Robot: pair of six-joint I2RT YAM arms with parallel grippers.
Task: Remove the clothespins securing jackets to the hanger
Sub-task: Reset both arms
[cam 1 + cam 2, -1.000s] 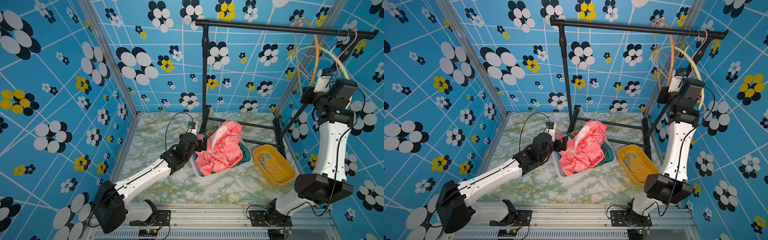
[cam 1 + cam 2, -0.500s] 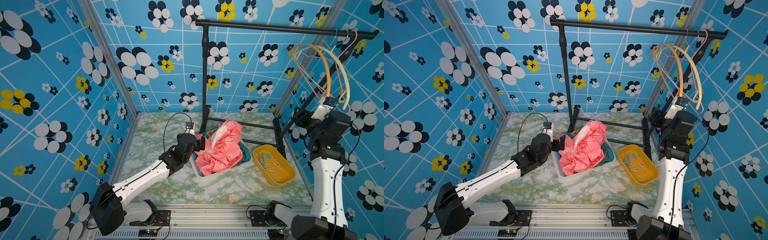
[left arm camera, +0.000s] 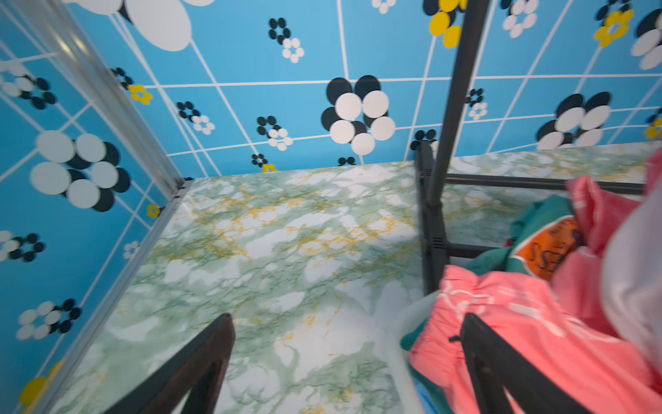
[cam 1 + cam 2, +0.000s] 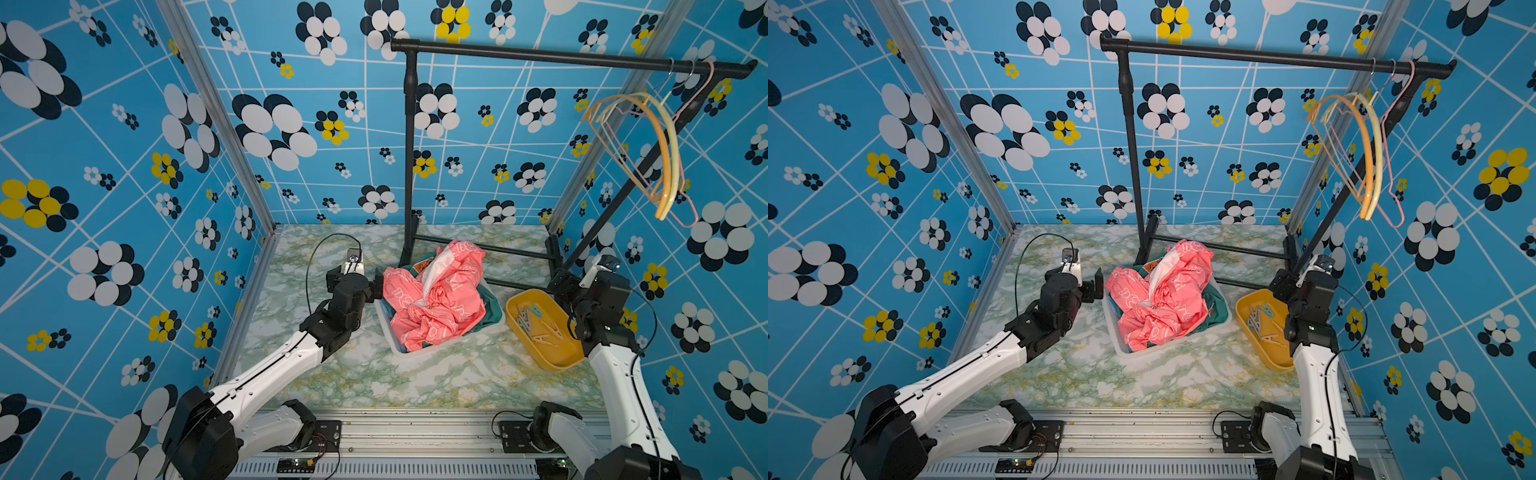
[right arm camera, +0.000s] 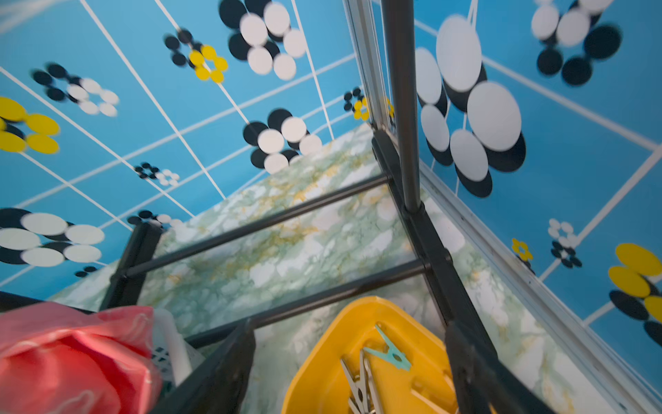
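The jackets lie heaped in a white basket [image 4: 398, 350], a pink one [image 4: 440, 307] [image 4: 1163, 307] over a teal one [image 4: 492, 311]. Bare hangers [image 4: 665, 158] [image 4: 1370, 158] dangle from the rail's right end. The clothespins [image 4: 536, 326] [image 5: 361, 383], one of them pale green [image 5: 392, 351], lie in a yellow tray [image 4: 552, 365]. My left gripper [image 4: 376, 282] [image 3: 347, 322] is open beside the basket's left rim, one finger in front of the pink jacket [image 3: 519, 322]. My right gripper [image 4: 561, 286] [image 5: 349, 333] is open and empty over the tray's far end.
A black clothes rack [image 4: 540, 54] stands at the back, its base bars [image 5: 272, 222] lying on the marbled table behind the basket and tray [image 5: 322, 376]. Blue flowered walls close in on three sides, with the right wall close to the right arm.
My right arm has dropped from up by the hangers to low over the yellow tray, and its jaws have opened. The hangers have swung. The left arm has shifted a little to the left.
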